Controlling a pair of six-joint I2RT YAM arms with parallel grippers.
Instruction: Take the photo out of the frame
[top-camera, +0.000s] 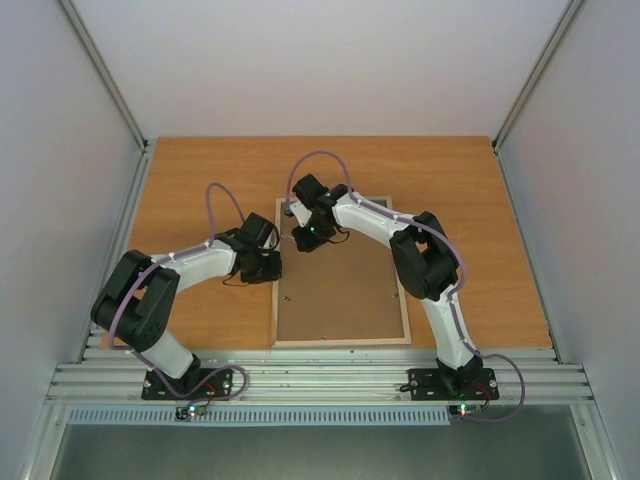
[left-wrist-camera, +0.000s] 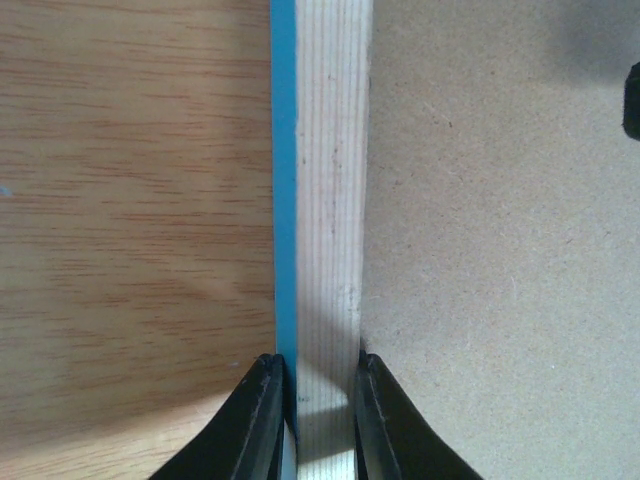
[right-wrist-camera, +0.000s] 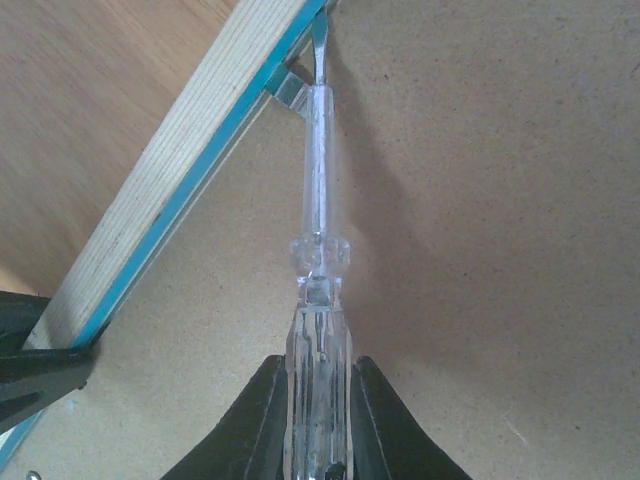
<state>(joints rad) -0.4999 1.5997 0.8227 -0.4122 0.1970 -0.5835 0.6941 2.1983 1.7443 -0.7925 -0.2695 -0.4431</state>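
Frame (left-wrist-camera: 330, 200) lies face down, long axis running near-to-far on the counter (top-camera: 480, 200); left fingers (left-wrist-camera: 255, 430) pinch its left rail, right fingers (right-wrist-camera: 265, 430) pinch a screwdriver (right-wrist-camera: 318, 250).

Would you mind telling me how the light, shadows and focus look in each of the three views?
Top external: even, soft light, only faint shadows on the table. Left wrist: wood grain of the frame sharp, the left hand soft, shading it. Right wrist: glints on the clear screwdriver, its shadow falling right on the backing board; the right hand blurred.
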